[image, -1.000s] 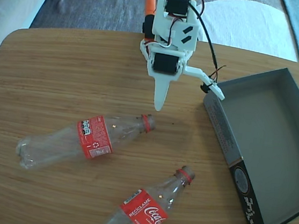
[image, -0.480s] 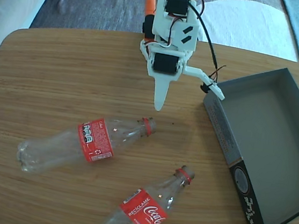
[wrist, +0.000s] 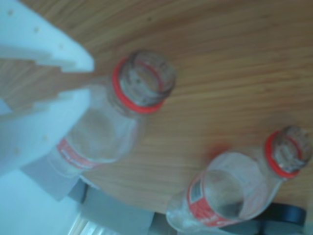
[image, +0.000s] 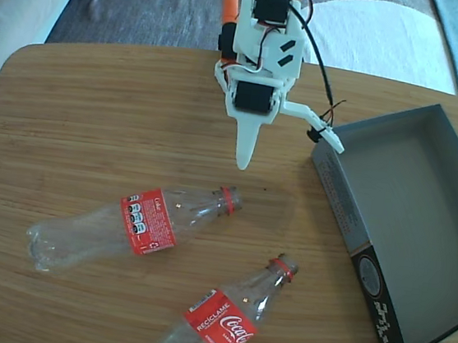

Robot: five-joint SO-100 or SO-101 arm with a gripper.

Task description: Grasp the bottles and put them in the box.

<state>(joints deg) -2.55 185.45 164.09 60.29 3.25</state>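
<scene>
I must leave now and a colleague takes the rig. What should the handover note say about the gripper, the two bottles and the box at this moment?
Gripper: above the table, holding nothing; open or shut cannot be told from these views.
Upper bottle: lies on its side on the table, uncapped neck just below the gripper tip in the fixed view.
Lower bottle: also lying on the table, partly cut off by the bottom edge.
Box: at the table's right side, no bottle inside.
Done: nothing yet.
Left: grasp each bottle and put both into the box.

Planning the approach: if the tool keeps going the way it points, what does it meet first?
Probably the neck of the upper bottle, just ahead of the tool; height is unclear, so it might reach the table first.
</scene>
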